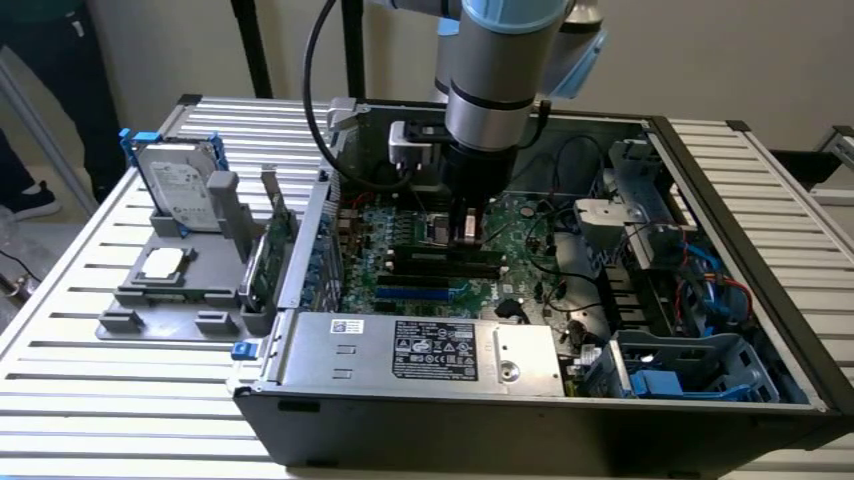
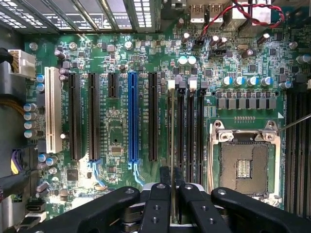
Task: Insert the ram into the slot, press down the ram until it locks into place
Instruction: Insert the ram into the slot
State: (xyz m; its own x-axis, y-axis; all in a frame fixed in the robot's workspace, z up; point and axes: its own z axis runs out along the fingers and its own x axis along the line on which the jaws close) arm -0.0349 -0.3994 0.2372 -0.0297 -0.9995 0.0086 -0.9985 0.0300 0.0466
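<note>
so, the arm reaches straight down from the top middle of the exterior view into an open computer case that lies on a slatted counter. its tool hangs just over the motherboard at the centre of that frame. in the wrist view the tool is clamped on the ram: the two dark fingers press its flat sides, and the stick shows edge-on as a thin pale line. the ram runs along the slot, the first of four parallel black sockets, which lie between the blue slot and the square metal cpu socket. its far end reaches the slot's white latch. whether the ram is fully seated i cannot tell. on the exterior view's left a grey tray sits on the counter beside the case, with a hard drive standing on it.
</note>
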